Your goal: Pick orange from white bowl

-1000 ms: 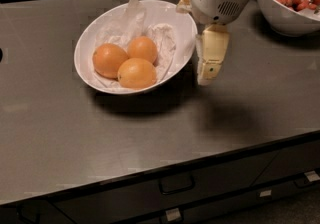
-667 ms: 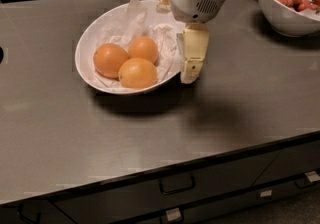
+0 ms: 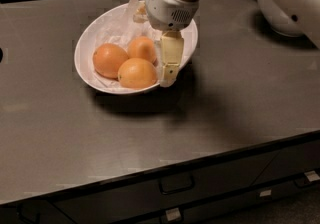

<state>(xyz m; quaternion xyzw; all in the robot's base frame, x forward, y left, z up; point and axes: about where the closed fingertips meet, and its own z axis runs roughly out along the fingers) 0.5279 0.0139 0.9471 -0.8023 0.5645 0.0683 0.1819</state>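
The white bowl, oval and lined with crumpled white paper, sits on the dark counter at centre left. Three oranges lie in it: one at the left, one at the back, one at the front. My gripper hangs down from the white arm over the bowl's right side. It is just right of the front and back oranges and close to the rim. I cannot tell whether it touches an orange.
A second white bowl stands at the back right, partly hidden by my arm. The dark counter ends at a front edge with drawers below. A dark tiled wall runs behind.
My gripper has moved left from beside the bowl to over its right rim, next to the oranges. The oranges and bowl have not moved.
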